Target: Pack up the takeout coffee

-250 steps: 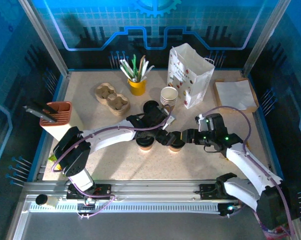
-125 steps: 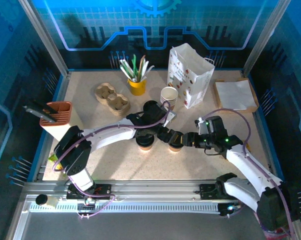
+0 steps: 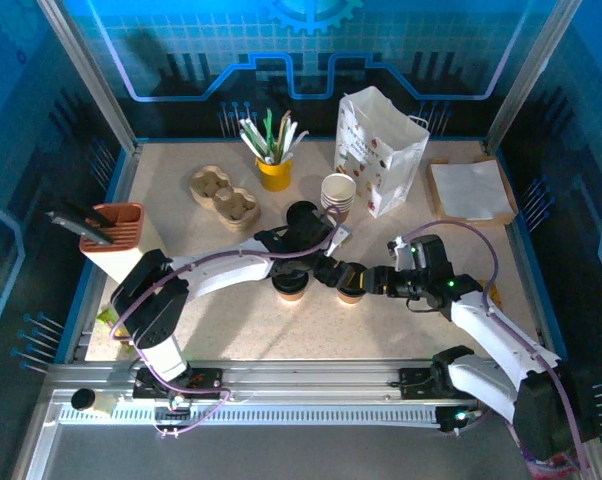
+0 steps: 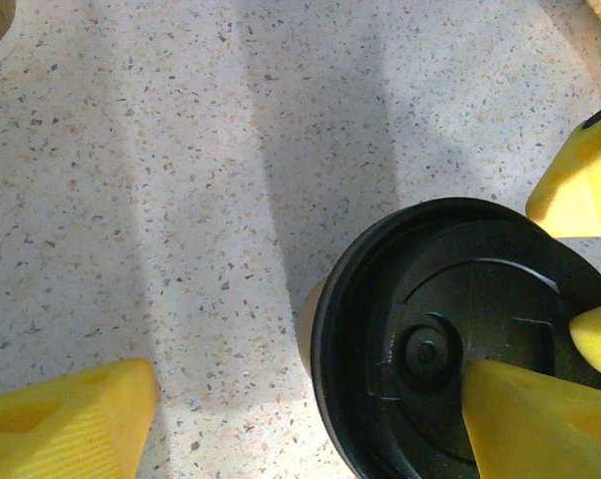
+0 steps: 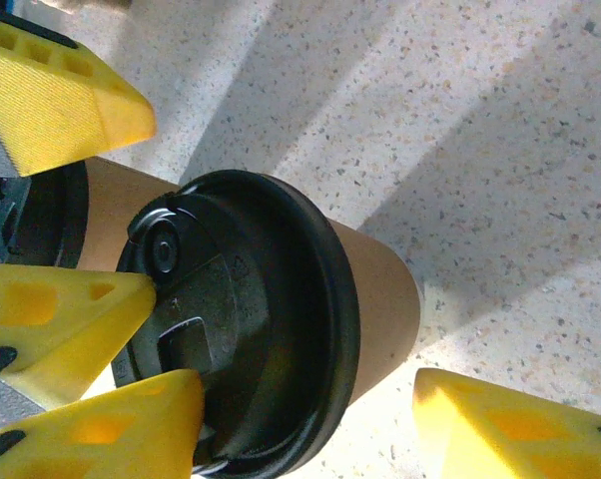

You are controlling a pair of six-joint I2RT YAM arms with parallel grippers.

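Note:
Two brown takeout coffee cups with black lids stand mid-table: one on the left [image 3: 289, 289], one on the right [image 3: 351, 294]. Both grippers meet over the right cup. My left gripper [image 3: 329, 270] [image 4: 305, 419] is open; one fingertip [image 4: 525, 419] hangs over the cup's lid [image 4: 430, 299] and the other is far off over bare table. My right gripper [image 3: 355, 282] [image 5: 310, 399] is open and straddles the same cup [image 5: 271, 319]. One of its fingers overlaps the lid's edge; the other stands clear of the cup wall. The left cup [image 5: 111, 195] shows just behind.
A white paper bag [image 3: 381, 150] stands upright at the back right, with a stack of lidless cups [image 3: 338, 192] beside it. Also on the table are a yellow utensil cup [image 3: 273, 172], cardboard cup carriers [image 3: 224, 197], napkins [image 3: 471, 190] and an orange holder [image 3: 116, 228].
The right arm has edged in toward the right cup and its jaws have narrowed slightly. The left gripper has barely moved. Both cups stand where they were.

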